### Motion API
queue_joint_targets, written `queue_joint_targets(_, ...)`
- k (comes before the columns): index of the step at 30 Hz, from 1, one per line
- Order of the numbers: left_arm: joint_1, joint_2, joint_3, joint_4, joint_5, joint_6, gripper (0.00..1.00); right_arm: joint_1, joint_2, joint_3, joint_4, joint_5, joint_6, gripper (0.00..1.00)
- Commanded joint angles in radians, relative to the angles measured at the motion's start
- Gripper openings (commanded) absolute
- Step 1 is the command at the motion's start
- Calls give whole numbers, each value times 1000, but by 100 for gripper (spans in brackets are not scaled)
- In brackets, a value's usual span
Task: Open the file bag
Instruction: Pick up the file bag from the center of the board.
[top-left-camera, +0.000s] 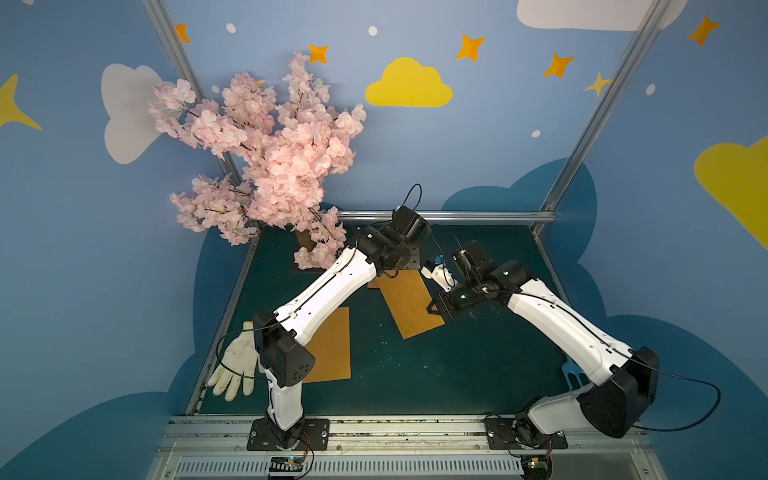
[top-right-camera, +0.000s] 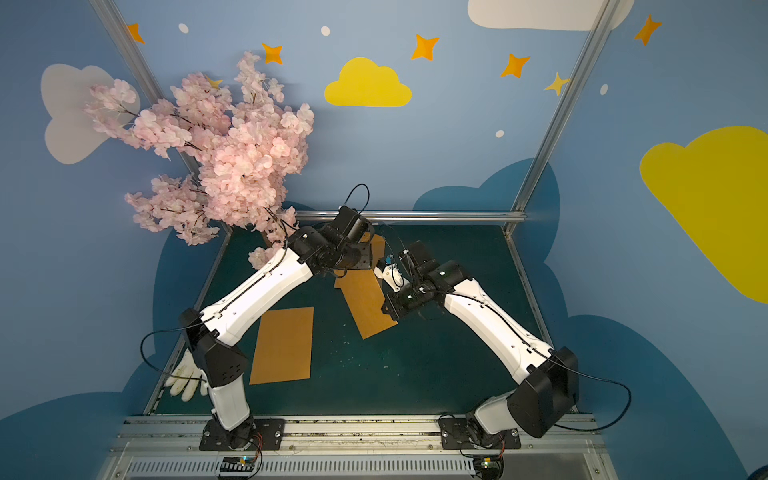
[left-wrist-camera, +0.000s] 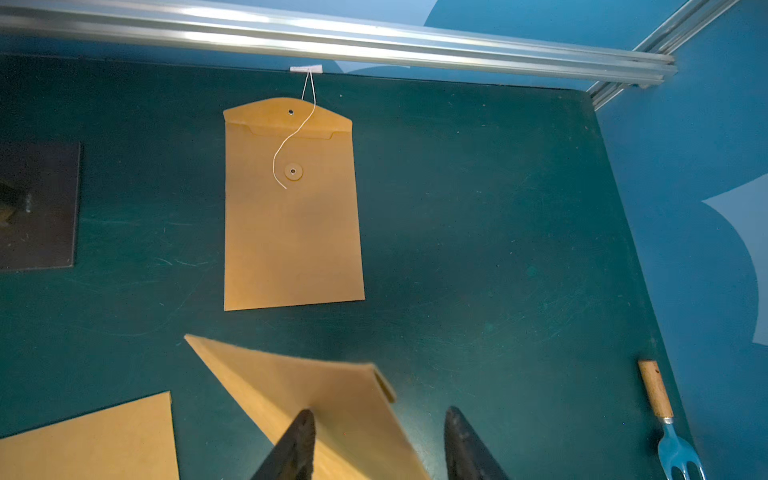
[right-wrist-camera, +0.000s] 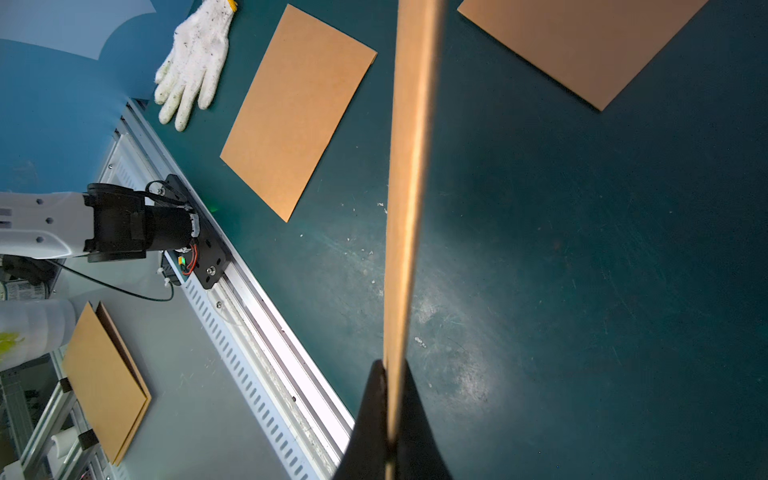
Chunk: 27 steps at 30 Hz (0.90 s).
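file bag, held up over the middle of the table toward its far edge; right gripper clamped on one edge, left gripper with jaws apart astride another; step: taking the second hold; next likely needs a pinch on one layer alone.

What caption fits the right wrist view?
Right gripper shut on a kraft file bag held edge-on above the green table.

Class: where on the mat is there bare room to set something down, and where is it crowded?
Bare: the front middle of the mat, between the flat file bag and the fork. Crowded: back left to centre, by blossom tree and lifted file bag.
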Motion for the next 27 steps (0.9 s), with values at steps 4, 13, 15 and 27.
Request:
queue_joint_targets(4,-10,49,105,-96,-33,-6,42,27,41,49,-29,85,6,0)
queue_joint_targets(13,-18,70,124,-141,-56,-27,40,47,58,74,-19,130,19,0)
queue_joint_targets(15,-17,71,124,-148,-60,-29,40,50,59,81,-17,142,24,0)
queue_joint_targets(27,-16,112,187,-168,-89,-39,31,80,68,100,-17,184,28,0)
